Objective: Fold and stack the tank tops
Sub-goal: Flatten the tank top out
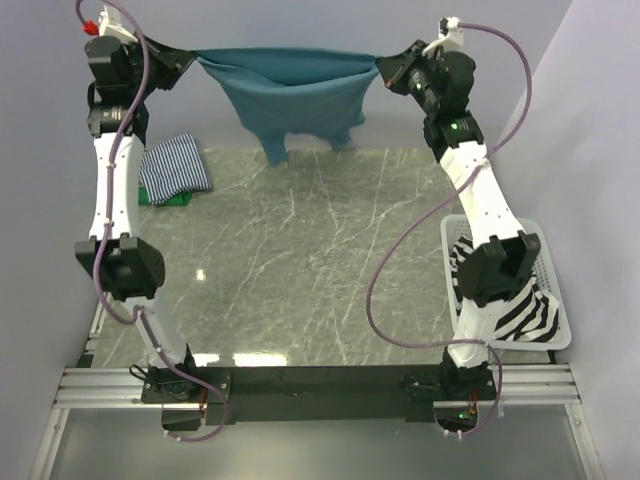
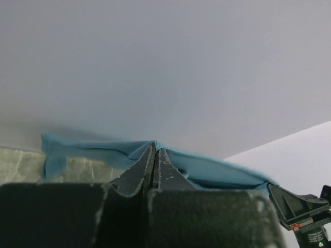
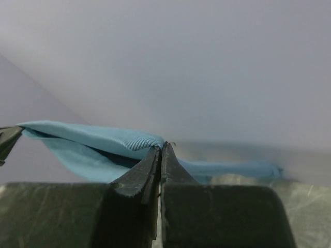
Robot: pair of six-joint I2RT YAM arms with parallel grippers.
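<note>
Teal-blue soft cloth tank top [image 1: 290,95] hangs stretched above the far edge of the grey marbled table [image 1: 300,260], my left gripper [image 1: 188,58] and right gripper [image 1: 385,68] each pinched on an upper corner. I'd lower both evenly, drawing toward the table's near edge, so it lands flat.

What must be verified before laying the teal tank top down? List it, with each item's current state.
1. Is the left gripper shut on the teal tank top: ok.
2. Is the right gripper shut on the opposite corner: ok.
3. Top spread between both grippers: ok.
4. Its lower end lifted free of the table: cannot tell.
5. The folded thin-striped top lies apart, left of the hanging cloth: ok.
6. Each grip catches every cloth layer: cannot tell.
</note>
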